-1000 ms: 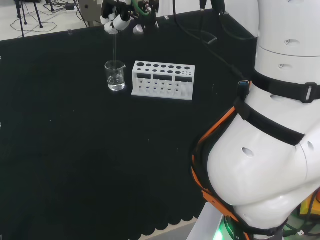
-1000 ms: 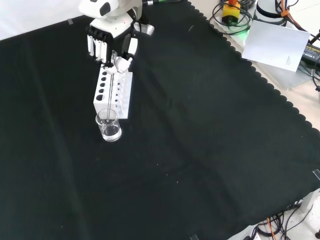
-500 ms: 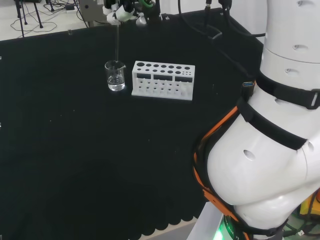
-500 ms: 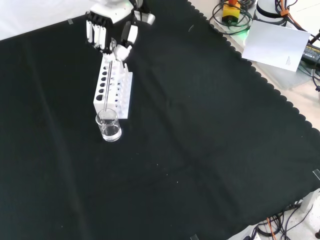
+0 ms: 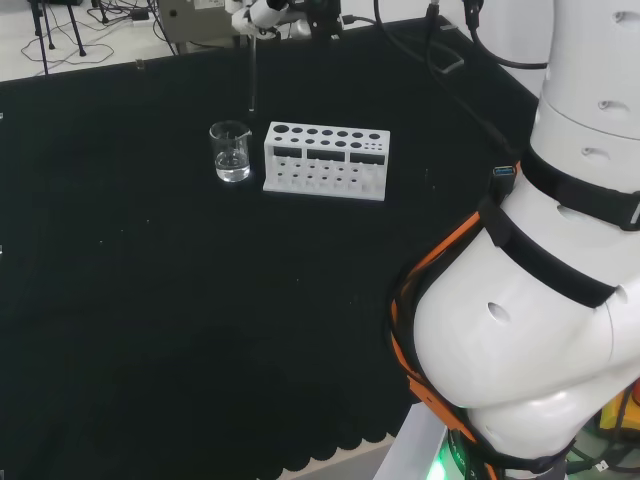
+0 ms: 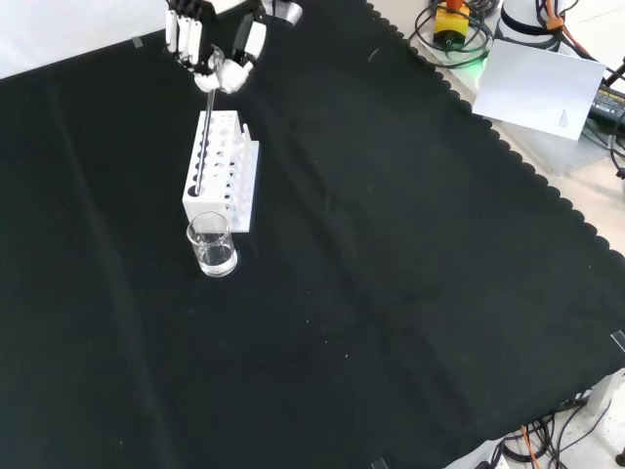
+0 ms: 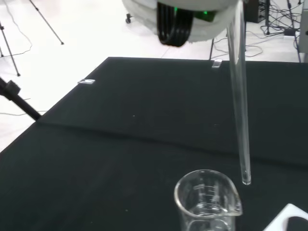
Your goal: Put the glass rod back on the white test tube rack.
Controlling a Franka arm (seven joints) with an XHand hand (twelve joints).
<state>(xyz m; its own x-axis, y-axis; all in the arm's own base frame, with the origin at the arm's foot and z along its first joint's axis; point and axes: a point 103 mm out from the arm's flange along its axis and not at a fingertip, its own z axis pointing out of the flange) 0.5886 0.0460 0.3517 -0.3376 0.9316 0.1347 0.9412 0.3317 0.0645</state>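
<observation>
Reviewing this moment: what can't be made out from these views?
- The hand: cut by the top edge in the front view, so the grip on the glass rod is only partly shown.
- The rod's top end: past the edge in the wrist view.
- The beaker: its base is cut off in the wrist view.
- The white rack: only a corner shows there.

Glass rod [image 7: 239, 101] seemingly beside beaker [image 7: 208, 201]

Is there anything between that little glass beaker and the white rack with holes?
No: in the head view only bare black cloth separates beaker and white rack.
</observation>
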